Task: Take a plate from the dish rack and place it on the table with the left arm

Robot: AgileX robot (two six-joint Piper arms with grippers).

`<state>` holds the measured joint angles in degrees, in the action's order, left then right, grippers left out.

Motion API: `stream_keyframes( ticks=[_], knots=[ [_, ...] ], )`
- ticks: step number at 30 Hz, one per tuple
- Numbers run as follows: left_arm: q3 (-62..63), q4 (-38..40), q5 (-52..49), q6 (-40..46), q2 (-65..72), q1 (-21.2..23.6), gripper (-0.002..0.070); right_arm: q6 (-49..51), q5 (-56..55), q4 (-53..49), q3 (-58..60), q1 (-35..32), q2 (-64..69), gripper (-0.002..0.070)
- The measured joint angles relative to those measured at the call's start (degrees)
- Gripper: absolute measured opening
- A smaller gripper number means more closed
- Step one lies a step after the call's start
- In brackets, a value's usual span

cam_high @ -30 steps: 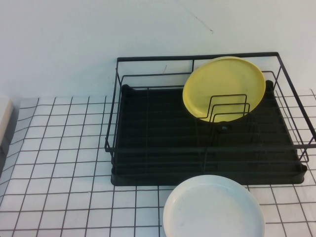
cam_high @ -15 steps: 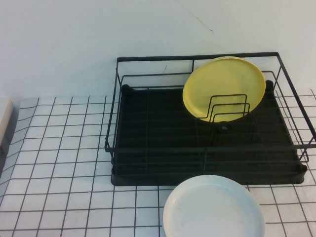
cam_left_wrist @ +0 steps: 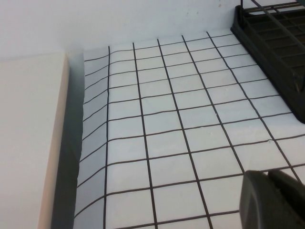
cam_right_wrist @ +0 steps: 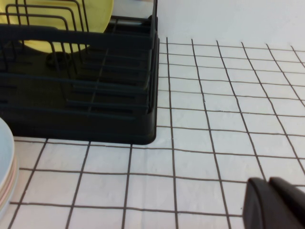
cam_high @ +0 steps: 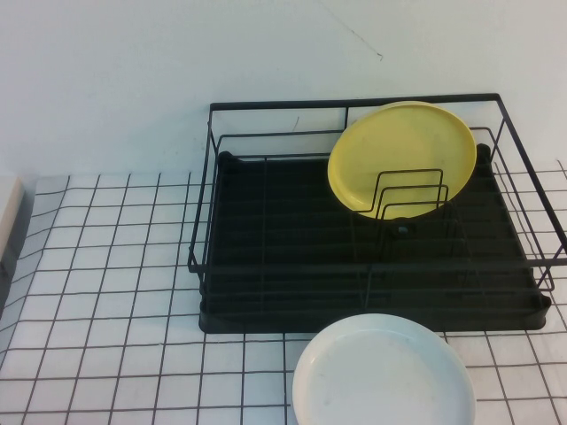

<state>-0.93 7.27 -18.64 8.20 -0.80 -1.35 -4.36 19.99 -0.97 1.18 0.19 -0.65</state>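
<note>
The pale-yellow plate [cam_high: 403, 158] stands tilted on edge against the wire dividers at the back right of the black dish rack [cam_high: 266, 239]. Neither arm shows in the high view. In the left wrist view my left gripper [cam_left_wrist: 268, 174] hangs over the gridded table [cam_left_wrist: 162, 124], well apart from the rack's corner [cam_left_wrist: 281, 62], its fingers pressed together and holding nothing. In the right wrist view my right gripper [cam_right_wrist: 268, 181] is likewise shut and empty over the tiles, on the other side of the rack [cam_right_wrist: 119, 95], with the plate [cam_right_wrist: 97, 14] seen behind the dividers.
A white plate [cam_high: 383, 372] lies flat on the table just in front of the rack; its edge [cam_right_wrist: 5, 167] also shows in the right wrist view. A cream block [cam_left_wrist: 24, 143] borders the table's left side. A white wall rises behind the rack.
</note>
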Motion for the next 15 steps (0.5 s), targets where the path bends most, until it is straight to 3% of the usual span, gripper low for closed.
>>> stream_keyframes(
  ticks=[6,15],
  knots=[
    [-0.36,0.0,5.19,0.0,0.0,0.0,-0.0004,0.0,0.0,0.0,0.0,0.0,0.0,-0.0002],
    [-0.36,-0.04,26.76,0.0,0.0,0.0,-0.0004,0.0,0.0,0.0,0.0,0.0,0.0,-0.0002]
  ],
)
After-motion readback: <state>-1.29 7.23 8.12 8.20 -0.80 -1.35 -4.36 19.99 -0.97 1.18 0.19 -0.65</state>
